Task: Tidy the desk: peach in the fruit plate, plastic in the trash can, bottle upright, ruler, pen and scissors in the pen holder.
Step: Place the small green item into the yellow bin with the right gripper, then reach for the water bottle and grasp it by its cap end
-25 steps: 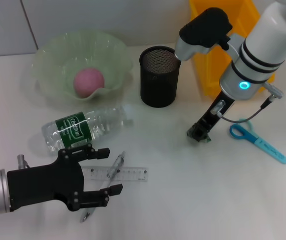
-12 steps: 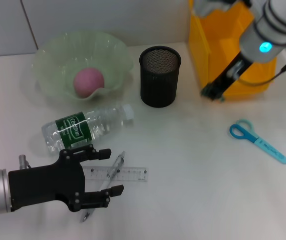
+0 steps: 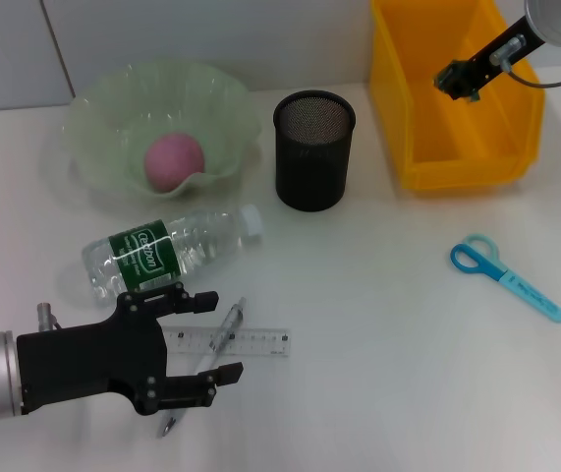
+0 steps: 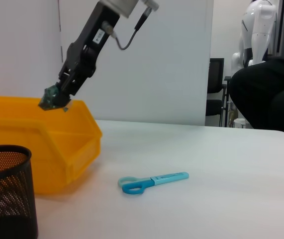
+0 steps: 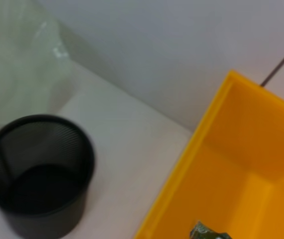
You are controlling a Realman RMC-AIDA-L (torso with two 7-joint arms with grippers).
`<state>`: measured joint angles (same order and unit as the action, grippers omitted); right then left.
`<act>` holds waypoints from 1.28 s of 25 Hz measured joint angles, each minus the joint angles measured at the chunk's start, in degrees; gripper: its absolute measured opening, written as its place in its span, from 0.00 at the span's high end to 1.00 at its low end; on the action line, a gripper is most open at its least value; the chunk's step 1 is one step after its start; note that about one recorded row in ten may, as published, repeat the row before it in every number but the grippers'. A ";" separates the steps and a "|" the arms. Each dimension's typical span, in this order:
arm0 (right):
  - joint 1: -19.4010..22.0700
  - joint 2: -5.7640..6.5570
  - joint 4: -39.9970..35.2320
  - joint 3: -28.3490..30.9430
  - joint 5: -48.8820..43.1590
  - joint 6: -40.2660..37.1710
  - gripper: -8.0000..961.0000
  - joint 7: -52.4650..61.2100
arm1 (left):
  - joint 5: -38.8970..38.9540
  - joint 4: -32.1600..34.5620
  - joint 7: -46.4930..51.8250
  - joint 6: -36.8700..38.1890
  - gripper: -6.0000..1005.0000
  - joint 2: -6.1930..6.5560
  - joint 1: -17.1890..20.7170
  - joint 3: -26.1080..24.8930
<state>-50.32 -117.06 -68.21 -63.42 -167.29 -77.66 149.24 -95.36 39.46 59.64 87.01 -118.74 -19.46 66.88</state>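
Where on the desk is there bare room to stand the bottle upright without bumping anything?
The widest bare patch lies between the pen holder, the scissors and the ruler. The strip in front of the yellow bin is free too. It is crowded around the bottle: fruit plate behind, pen and left claw in front.

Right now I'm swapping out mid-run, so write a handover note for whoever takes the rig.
Right gripper: shut on plastic scrap, held above the yellow trash can; not released yet.
Left gripper: open, low over the pen and ruler, gripping nothing.
Done: peach lies in the fruit plate.
Left: drop the plastic; stand up the bottle, lying on its side; put ruler, pen and scissors, all on the desk, into the pen holder.
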 joint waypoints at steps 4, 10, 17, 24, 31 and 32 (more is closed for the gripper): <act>-0.55 0.73 5.09 -0.57 -0.03 5.42 0.66 -0.13 | 0.00 0.00 0.08 0.00 0.19 0.00 -0.04 0.00; -0.75 0.56 9.50 -0.72 -0.05 13.88 0.62 -0.28 | 0.00 0.00 0.25 0.07 0.19 0.09 0.02 -0.26; -0.43 0.09 9.97 -1.05 -0.05 16.59 0.39 -0.61 | 0.00 0.00 0.38 0.29 0.19 0.17 0.01 -0.35; 0.09 -0.74 7.07 -0.76 0.37 14.26 0.23 -0.75 | 0.00 0.32 0.48 0.38 0.19 0.20 0.22 -0.51; 4.10 -1.24 -3.49 -0.64 11.82 1.61 0.12 -5.26 | 0.51 0.65 0.71 0.56 0.19 0.43 0.67 -1.01; 4.88 -1.38 -4.81 -0.64 13.47 -0.07 0.12 -6.22 | 0.51 0.65 0.71 0.56 0.19 0.43 0.67 -1.01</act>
<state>-45.44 -118.44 -73.02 -64.06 -153.82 -77.73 143.01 -94.85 40.11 60.35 87.57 -118.30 -18.79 65.88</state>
